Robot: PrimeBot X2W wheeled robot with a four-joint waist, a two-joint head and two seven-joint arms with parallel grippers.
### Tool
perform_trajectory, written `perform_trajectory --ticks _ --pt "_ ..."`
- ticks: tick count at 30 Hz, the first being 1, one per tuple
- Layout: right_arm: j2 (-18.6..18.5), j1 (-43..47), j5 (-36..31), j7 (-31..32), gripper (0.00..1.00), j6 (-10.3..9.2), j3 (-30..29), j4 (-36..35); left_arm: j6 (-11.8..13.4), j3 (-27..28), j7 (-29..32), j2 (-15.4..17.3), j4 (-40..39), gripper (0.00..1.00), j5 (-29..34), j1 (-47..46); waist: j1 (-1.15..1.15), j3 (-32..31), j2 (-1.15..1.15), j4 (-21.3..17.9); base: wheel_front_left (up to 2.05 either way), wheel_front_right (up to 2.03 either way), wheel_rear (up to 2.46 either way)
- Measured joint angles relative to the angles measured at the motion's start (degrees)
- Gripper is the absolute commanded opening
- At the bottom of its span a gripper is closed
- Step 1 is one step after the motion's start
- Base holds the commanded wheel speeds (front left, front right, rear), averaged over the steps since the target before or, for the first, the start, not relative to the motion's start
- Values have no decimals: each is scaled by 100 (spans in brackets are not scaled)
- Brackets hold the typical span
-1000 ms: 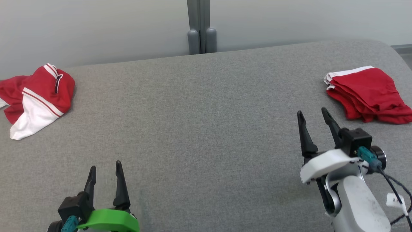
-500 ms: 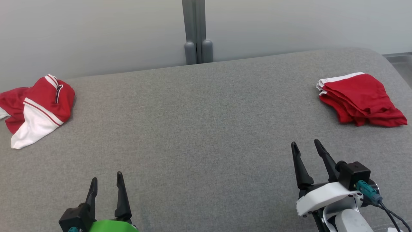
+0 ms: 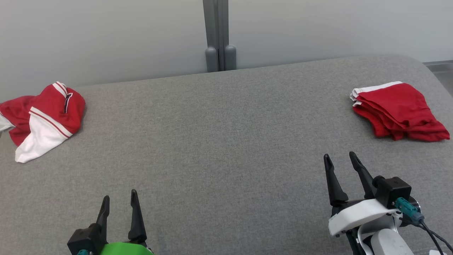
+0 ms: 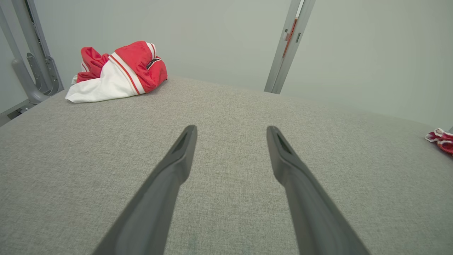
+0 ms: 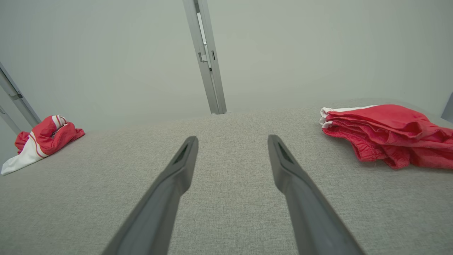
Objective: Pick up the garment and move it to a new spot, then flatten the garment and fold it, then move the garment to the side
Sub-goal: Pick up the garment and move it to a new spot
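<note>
Both end effectors are empty. The left end effector (image 3: 119, 194) sits over the near part of the grey surface (image 3: 219, 141) with its two dark fingers spread apart and nothing between them. The right end effector (image 3: 338, 154) is likewise spread and empty, near the folded garment (image 3: 398, 113) but not touching it. That red garment with a white band lies as a loose stack of layers close to the far right edge of the surface, so for it the lifting, flattening, folding and setting aside look complete. Well apart from it, at the far left edge, a crumpled garment (image 3: 42, 120) in red and white lies bunched with neither arm near it. If it is next, every step remains for it, probably starting with a reach by the left arm, and the broad middle of the surface between the two gives room to spread it
</note>
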Motion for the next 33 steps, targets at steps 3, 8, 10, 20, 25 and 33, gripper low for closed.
perform_trajectory --ticks 3,8,10,20,25,33 --pt "0 1 -7 0 100 0 -3 -1 0 -8 0 -1 0 100 0 0 0 -1 0 8 0 0 0" --pt "0 9 -8 0 100 0 1 -29 2 -30 0 -2 -8 100 -3 -1 0 2 0 40 0 0 0" --pt "0 25 -9 0 100 0 0 -31 2 -34 0 -2 -5 100 -4 -2 0 4 0 70 0 0 0" --pt "0 96 -8 1 100 0 196 -43 4 -41 -1 -9 -26 100 13 -40 0 -1 0 598 0 0 0" --pt "0 98 54 2 100 0 261 -29 -14 20 -1 -10 -23 100 44 -56 0 -9 0 1075 0 0 0" --pt "2 76 113 1 100 0 350 35 -67 93 -1 -7 -1 100 131 -60 0 -21 0 1886 0 0 0"
